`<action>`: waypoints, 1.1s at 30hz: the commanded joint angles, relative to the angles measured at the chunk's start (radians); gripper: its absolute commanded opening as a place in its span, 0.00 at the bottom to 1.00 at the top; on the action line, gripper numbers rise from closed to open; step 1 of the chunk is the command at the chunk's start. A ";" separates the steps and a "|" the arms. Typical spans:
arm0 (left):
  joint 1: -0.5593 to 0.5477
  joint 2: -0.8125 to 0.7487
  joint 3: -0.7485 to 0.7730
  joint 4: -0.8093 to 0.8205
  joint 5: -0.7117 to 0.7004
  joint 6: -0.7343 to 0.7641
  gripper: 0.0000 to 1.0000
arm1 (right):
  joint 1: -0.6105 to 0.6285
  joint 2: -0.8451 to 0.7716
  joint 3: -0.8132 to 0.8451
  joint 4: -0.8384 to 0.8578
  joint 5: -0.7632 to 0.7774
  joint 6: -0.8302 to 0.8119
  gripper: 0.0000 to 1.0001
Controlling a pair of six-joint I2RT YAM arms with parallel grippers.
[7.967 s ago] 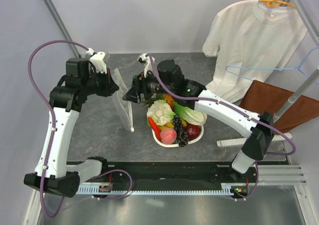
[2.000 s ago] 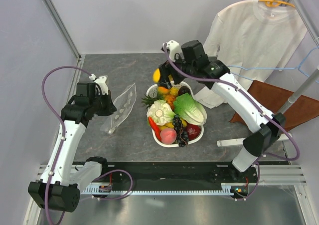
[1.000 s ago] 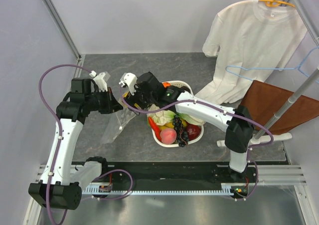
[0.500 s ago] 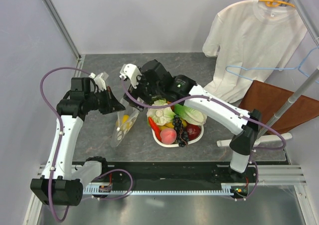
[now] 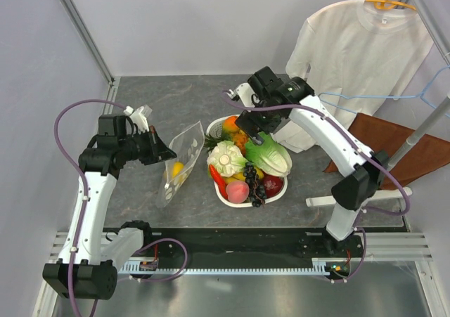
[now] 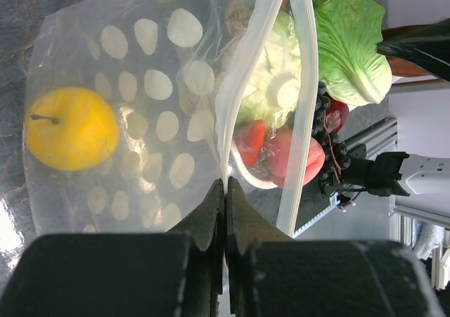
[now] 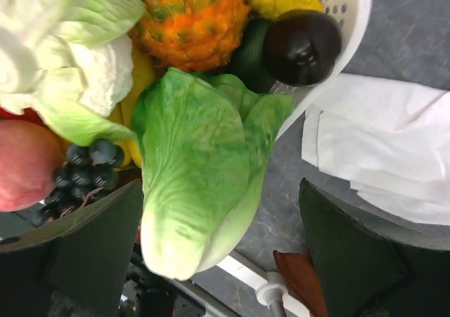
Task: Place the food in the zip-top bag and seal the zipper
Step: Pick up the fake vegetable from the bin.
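The clear dotted zip-top bag (image 5: 177, 164) hangs open beside the basket, and a yellow round fruit (image 5: 177, 168) lies inside it (image 6: 72, 128). My left gripper (image 5: 163, 150) is shut on one lip of the bag's whitish zipper (image 6: 232, 106); the other lip (image 6: 302, 99) hangs apart, mouth open. My right gripper (image 5: 257, 132) is open and empty above the green lettuce (image 7: 200, 183), which lies between its fingers (image 7: 91, 254) in the white basket (image 5: 223, 196). The pink peach (image 5: 237, 190) and a red fruit (image 5: 273, 185) lie in the basket too.
The basket also holds a pineapple (image 7: 193, 22), a dark avocado (image 7: 302, 46), grapes (image 5: 253, 183) and a pale cabbage (image 5: 225, 157). A white T-shirt (image 5: 351, 57) hangs at the right over a brown board (image 5: 394, 148). A white bar (image 5: 351, 199) lies on the table.
The right gripper dropped the yellow fruit into the bag, then swung back right over the basket and now hovers open above the lettuce. The left gripper keeps holding the bag's mouth edge.
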 commanded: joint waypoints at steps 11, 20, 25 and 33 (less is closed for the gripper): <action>0.004 -0.066 -0.043 0.035 -0.017 -0.001 0.02 | -0.034 0.263 0.155 -0.204 -0.073 -0.003 0.98; 0.004 -0.076 -0.063 0.046 -0.004 0.001 0.02 | -0.034 0.305 -0.003 -0.205 -0.067 -0.010 0.96; 0.004 -0.079 -0.069 0.050 -0.003 -0.002 0.02 | -0.034 0.285 -0.002 -0.205 -0.068 -0.011 0.71; 0.004 -0.063 -0.057 0.049 -0.006 -0.007 0.02 | -0.036 0.236 0.053 -0.205 -0.088 0.000 0.15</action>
